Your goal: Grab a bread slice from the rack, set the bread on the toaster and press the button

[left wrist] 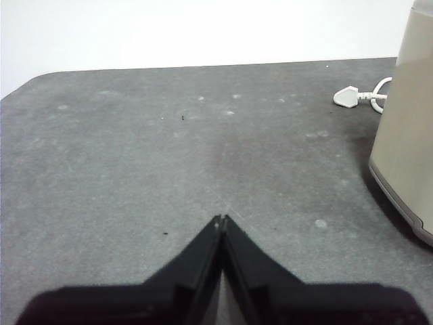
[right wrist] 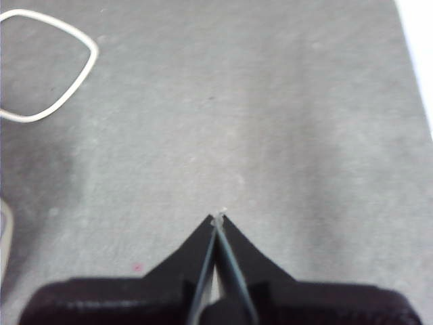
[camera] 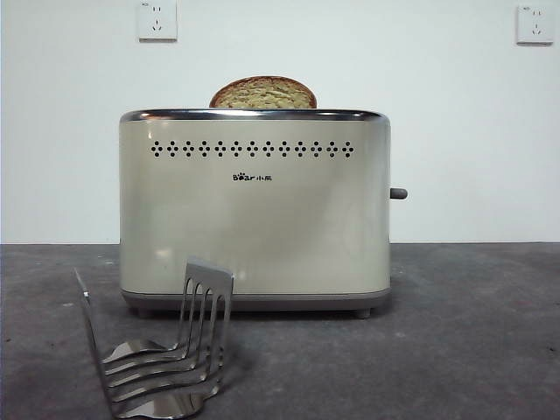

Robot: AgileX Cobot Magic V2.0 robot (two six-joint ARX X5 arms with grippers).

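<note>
The left gripper has its two black jaws pressed together until the tips meet. It holds nothing and hangs over a bare part of the grey table. In the left wrist view the cream side of the toaster shows near the gripper but apart from it, and a white plug with its cord lies on the table just beside the toaster.

The right gripper also has its jaws closed, tip against tip, with nothing between them. It is above the bare table too, and a loop of white cord lies well apart from it.

In the front view no arm is visible. The toaster stands in the middle of the table, its long side toward the camera. The slice of bread sits in the slot, and only its rounded top with the dark crust rises over the chrome rim. The button sticks out from the narrow side of the toaster, about halfway up.

The rack stands near the front edge of the table, before the toaster and not touching it. No bread is in it.

Two white wall sockets are on the wall behind.
</note>
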